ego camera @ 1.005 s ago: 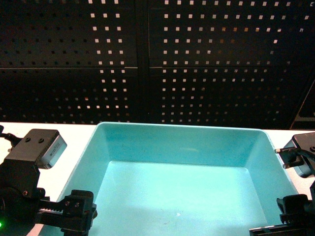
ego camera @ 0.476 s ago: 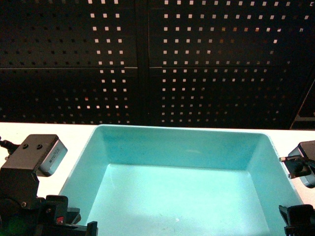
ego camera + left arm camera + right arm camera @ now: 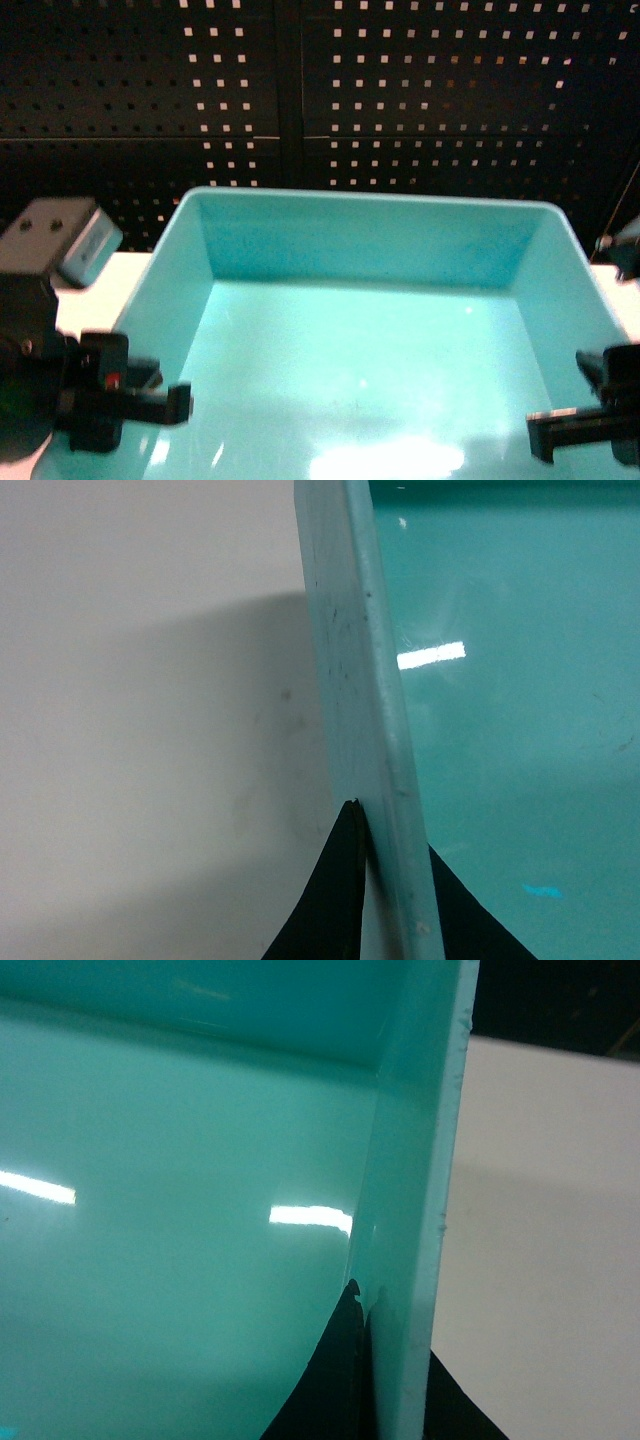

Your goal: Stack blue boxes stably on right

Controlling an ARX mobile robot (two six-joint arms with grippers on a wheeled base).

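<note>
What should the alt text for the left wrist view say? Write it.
Two black fingertips clamp the upright side wall of a light turquoise smooth plastic tub, one on each side. Glossy tub floor lies right, pale table left.

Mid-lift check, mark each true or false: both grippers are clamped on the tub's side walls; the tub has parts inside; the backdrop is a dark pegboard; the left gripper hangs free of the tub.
1. Both grippers clamp the turquoise tub by its side walls. True: the left gripper and right gripper each straddle a wall.
2. The tub holds parts. False: its visible inside is bare.
3. The backdrop is a dark pegboard. True.
4. The left gripper hangs free of the tub. False: it pinches the left wall.
</note>
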